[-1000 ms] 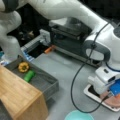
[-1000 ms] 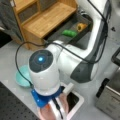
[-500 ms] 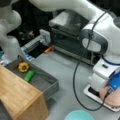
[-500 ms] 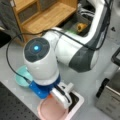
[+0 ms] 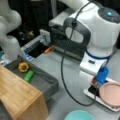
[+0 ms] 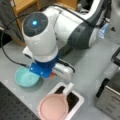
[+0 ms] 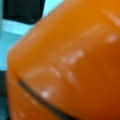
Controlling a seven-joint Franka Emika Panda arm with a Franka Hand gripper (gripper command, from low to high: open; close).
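An orange object (image 7: 70, 60) fills the wrist view, pressed right up against the camera. In both front views the gripper (image 5: 94, 84) (image 6: 53, 75) is raised near the edge of a white tray (image 5: 88, 91) (image 6: 79, 102) with a black inside, and the arm's wrist largely covers it. A sliver of the orange object (image 6: 51, 75) shows beneath the blue wrist part. A pink pan (image 5: 111, 93) (image 6: 53, 108) lies on the tray just beside the gripper.
A teal bowl (image 5: 78, 115) (image 6: 25, 77) sits near the tray. A grey bin (image 5: 47, 81) holds a yellow item (image 5: 23, 67) and a green item (image 5: 28, 75), next to a wooden box (image 5: 17, 96). A black appliance (image 5: 67, 43) stands behind.
The arm's wrist has risen and moved sideways. The pan, bowl and bin have stayed where they were.
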